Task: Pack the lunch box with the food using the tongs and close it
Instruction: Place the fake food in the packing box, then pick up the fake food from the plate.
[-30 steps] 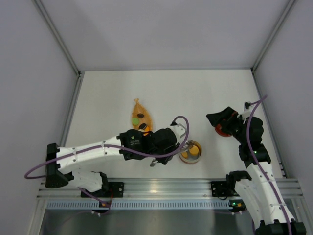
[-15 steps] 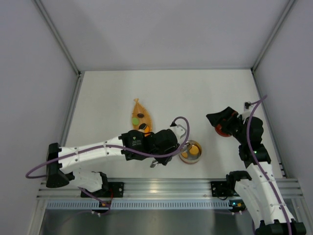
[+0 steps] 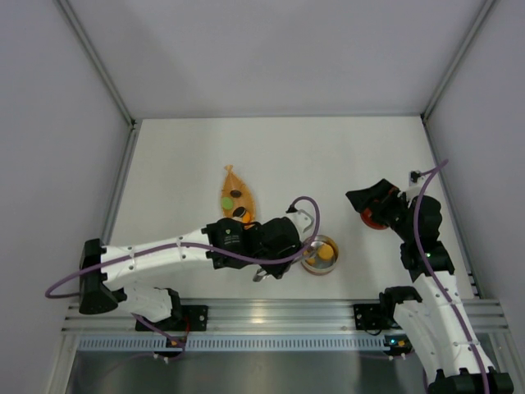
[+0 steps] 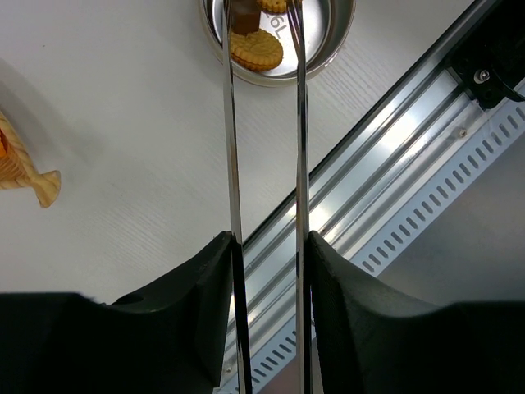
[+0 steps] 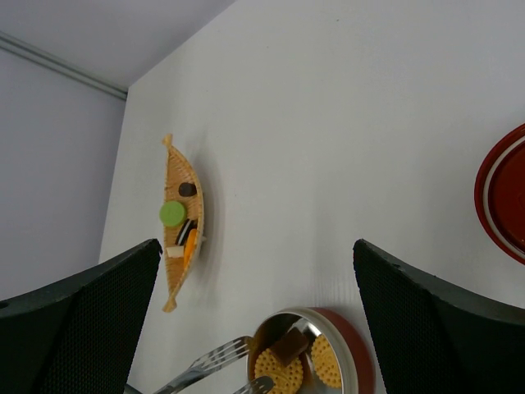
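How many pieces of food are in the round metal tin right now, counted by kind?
Round yellow biscuits in the tin: 2
Brown square piece: 1
Total: 3

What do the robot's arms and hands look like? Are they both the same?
Nearly twins. The left arm and right arm are chunky white tubes with black joints, and a thin purple cable loops along each. The right one shows tiny green lights. The left hand has smooth, curved black fingers; the right hand has black fingers with a dotted, mesh-like surface.
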Motion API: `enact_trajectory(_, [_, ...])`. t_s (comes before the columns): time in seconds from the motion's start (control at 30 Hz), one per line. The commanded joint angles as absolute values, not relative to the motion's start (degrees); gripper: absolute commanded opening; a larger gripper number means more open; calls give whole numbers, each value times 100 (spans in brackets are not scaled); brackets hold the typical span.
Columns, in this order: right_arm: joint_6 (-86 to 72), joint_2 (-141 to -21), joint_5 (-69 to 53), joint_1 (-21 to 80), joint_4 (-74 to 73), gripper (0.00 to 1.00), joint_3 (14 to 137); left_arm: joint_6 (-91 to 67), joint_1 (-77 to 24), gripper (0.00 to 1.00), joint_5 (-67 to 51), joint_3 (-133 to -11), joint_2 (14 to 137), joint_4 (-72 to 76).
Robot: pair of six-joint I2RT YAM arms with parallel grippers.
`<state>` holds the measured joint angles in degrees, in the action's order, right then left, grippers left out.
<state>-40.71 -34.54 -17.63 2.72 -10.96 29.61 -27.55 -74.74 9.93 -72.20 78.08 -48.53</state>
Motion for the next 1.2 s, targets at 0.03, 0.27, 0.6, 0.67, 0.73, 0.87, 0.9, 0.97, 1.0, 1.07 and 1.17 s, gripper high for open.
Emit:
enact_trajectory(0.03, [-4052, -3472, -1731, 211, -694, 99, 3023, -2769, -7497, 45, 1081, -7304, 7805, -4772])
enact_trajectory(0.27, [-4034, -3481, -1731, 211, -694, 100, 3032, -2786, -7497, 45, 1239, -7426, 7726, -4878])
enact_trajectory(0.6, [-4052, -3419, -1731, 220, -703, 100, 2979, -3164, -6778, 45, 2636, -7708, 6760, -5326])
enact_trajectory(0.67, [-4061, -3419, -1749, 220, -694, 99, 2971, -3182, -6288, 46, 2820, -7691, 6619, -5466])
enact_trajectory(0.73, [-4069, -3419, -1766, 211, -686, 99, 2962, -3077, -5908, 47, 2839, -7656, 6495, -5572])
enact_trajectory(0.87, [-4069, -3419, -1758, 211, -685, 100, 2953, -2822, -5161, 48, 2611, -7375, 6503, -5520])
enact_trajectory(0.9, [-4069, -3410, -1758, 220, -686, 100, 2953, -2778, -5107, 49, 2549, -7313, 6530, -5511])
enact_trajectory(0.97, [-4069, -3419, -1758, 220, -686, 100, 2953, -2681, -5019, 49, 2400, -7207, 6653, -5449])
enact_trajectory(1.0, [-4061, -3402, -1758, 211, -694, 100, 2953, -2628, -5019, 49, 2252, -7094, 6671, -5423])
enact_trajectory(1.07, [-4061, -3410, -1758, 220, -694, 99, 2953, -2602, -5019, 49, 2101, -6997, 6723, -5335])
enact_trajectory(1.17, [-4061, -3410, -1758, 211, -694, 99, 2936, -2602, -5019, 50, 1978, -6847, 6785, -5326])
